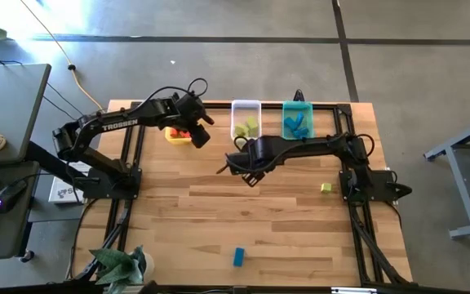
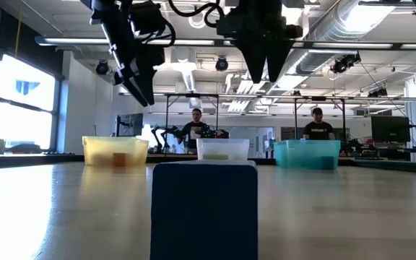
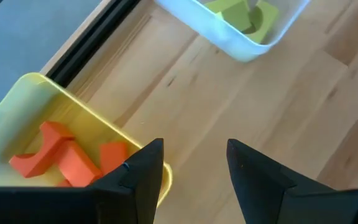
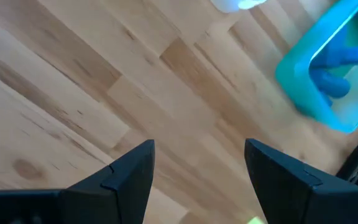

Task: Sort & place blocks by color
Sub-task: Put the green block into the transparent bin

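Two blocks were not yet sorted on the table (image 1: pixel 219 220): a blue block (image 1: pixel 238 256) near the front edge and a yellow-green block (image 1: pixel 325 188) at the right. My left end effector (image 3: pixel 191 165) hung spread and empty beside the yellow bin (image 3: pixel 27 106), where the red-orange blocks (image 3: pixel 61 158) lay; my right end effector (image 4: pixel 197 165) was also spread, empty, above bare wood

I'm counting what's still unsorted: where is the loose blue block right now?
In the high view the blue block lies alone near the table's front edge, about midway across, far from the three bins; in the low view it fills the foreground.
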Tool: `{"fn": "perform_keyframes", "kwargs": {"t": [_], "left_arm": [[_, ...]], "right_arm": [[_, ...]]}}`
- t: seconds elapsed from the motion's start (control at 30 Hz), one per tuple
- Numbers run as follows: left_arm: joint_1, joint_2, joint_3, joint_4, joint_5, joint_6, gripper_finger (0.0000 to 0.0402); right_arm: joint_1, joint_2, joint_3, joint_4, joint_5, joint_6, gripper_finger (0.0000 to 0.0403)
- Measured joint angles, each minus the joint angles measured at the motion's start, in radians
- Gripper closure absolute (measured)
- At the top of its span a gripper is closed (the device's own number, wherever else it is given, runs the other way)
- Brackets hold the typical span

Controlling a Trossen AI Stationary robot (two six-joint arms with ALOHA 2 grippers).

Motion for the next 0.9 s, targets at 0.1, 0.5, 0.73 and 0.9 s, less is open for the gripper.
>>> {"fn": "perform_keyframes", "kwargs": {"t": [0.1,0.5,0.73,0.9], "left_arm": [[-0.02,0.0,0.0,0.0,0.0,0.0,0.0236],[-0.059,0.0,0.0,0.027,-0.004,0.028,0.0236],[-0.059,0.0,0.0,0.063,-0.005,0.018,0.0236],[-0.059,0.0,0.0,0.068,-0.005,-0.018,0.0236]], "right_arm": [[0.021,-0.001,-0.046,0.001,-0.022,0.098,0.0167],[0.118,-0.082,-0.391,0.0,-0.139,0.32,0.0167],[0.117,-0.298,-0.638,0.016,-0.14,0.474,0.0167],[0.105,-0.465,-0.817,0.102,-0.167,0.58,0.0167]]}}
